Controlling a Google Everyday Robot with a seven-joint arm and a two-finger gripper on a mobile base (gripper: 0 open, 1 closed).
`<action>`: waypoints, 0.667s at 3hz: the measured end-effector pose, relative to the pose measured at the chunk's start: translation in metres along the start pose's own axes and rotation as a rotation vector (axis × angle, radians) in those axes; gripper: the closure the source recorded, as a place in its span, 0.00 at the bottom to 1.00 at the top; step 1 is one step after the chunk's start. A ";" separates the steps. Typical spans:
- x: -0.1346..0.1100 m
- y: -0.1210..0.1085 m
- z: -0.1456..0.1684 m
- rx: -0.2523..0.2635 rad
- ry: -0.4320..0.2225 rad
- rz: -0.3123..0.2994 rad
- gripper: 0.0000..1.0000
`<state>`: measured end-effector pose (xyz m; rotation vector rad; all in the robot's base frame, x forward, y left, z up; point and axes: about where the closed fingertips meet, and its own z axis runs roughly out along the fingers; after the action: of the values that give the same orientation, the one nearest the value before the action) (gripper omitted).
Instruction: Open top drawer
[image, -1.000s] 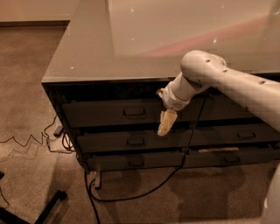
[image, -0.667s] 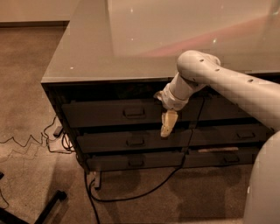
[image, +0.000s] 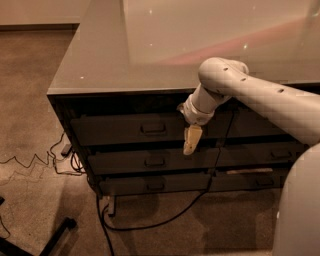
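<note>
The tool (image: 192, 141) hangs just right of the pull (image: 153, 129) on the top drawer (image: 110, 131); it is spread wide. It should probably slide left onto the pull, then draw straight out.

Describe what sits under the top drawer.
Under the top drawer sit a middle drawer and a bottom drawer, then a black cable on the carpet. Their contents are covered. The end effector hangs beside the top handle.

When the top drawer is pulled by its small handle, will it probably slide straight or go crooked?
The top drawer is wide with one central pull, so it probably slides straight from there. The gripper hangs right of the pull; tugging there might skew it.
</note>
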<state>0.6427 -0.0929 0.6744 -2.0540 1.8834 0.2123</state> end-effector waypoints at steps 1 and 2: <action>0.033 -0.034 -0.009 0.127 0.186 0.051 0.00; 0.044 -0.042 -0.008 0.152 0.253 0.063 0.00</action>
<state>0.6877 -0.1340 0.6729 -1.9983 2.0415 -0.1797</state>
